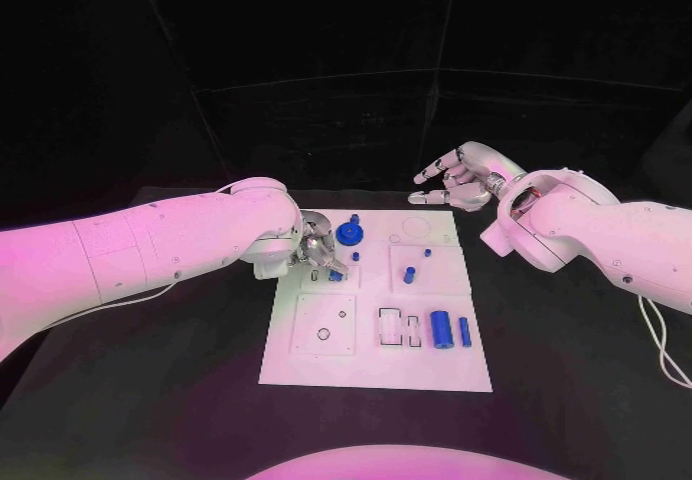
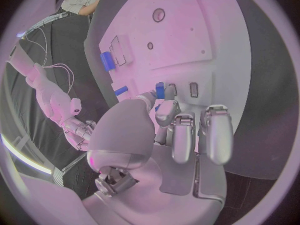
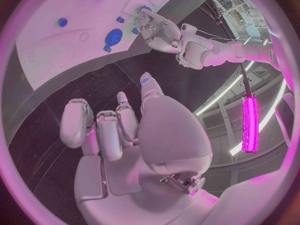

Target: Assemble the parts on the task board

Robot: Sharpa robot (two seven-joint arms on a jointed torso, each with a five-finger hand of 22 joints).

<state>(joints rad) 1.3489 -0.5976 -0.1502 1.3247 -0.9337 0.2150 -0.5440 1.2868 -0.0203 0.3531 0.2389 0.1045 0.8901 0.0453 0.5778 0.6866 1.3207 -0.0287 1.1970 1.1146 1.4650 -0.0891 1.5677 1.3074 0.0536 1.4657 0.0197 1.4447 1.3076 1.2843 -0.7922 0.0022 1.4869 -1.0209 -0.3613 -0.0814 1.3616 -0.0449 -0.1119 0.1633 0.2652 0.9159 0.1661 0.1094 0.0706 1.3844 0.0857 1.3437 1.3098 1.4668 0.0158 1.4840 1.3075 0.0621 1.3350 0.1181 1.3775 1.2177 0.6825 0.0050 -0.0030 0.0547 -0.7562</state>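
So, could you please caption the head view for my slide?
Left hand works at a small blue part on the white task board; right hand hovers beyond it.

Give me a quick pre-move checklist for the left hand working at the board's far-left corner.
1. Left hand over the task board: ok.
2. Small blue part at its fingertips, firmly held: cannot tell.
3. Right hand off the board, holding nothing: ok.
4. Blue gear beside the left hand, seated: cannot tell.
5. Two blue cylinders lying on the board's near-right corner, away from the left hand: ok.
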